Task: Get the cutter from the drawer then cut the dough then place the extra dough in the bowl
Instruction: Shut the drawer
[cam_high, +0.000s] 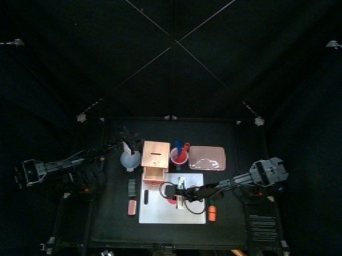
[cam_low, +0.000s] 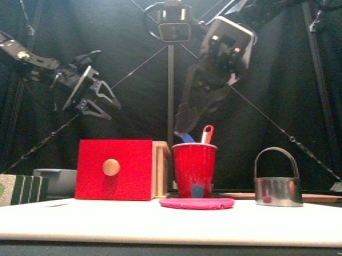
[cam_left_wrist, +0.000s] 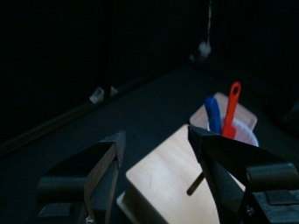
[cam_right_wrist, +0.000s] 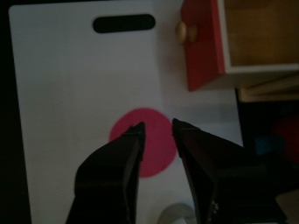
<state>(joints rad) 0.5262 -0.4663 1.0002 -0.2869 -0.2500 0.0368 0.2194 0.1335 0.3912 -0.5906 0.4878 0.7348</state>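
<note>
Pink dough disc lies flat on the white cutting board; the metal cutter stands just right of it. Judged light, rigid, slick: take its wire handle. Right gripper hovers over the dough, jaws narrowly apart, empty. Left gripper gapes empty above the wooden box.

No legible text, label, brand, number or sign anywhere.

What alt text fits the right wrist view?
Right gripper, jaws slightly apart, poised over a flat pink dough disc on a white cutting board; alongside, a pale wooden box with its red drawer front pulled out.
</note>
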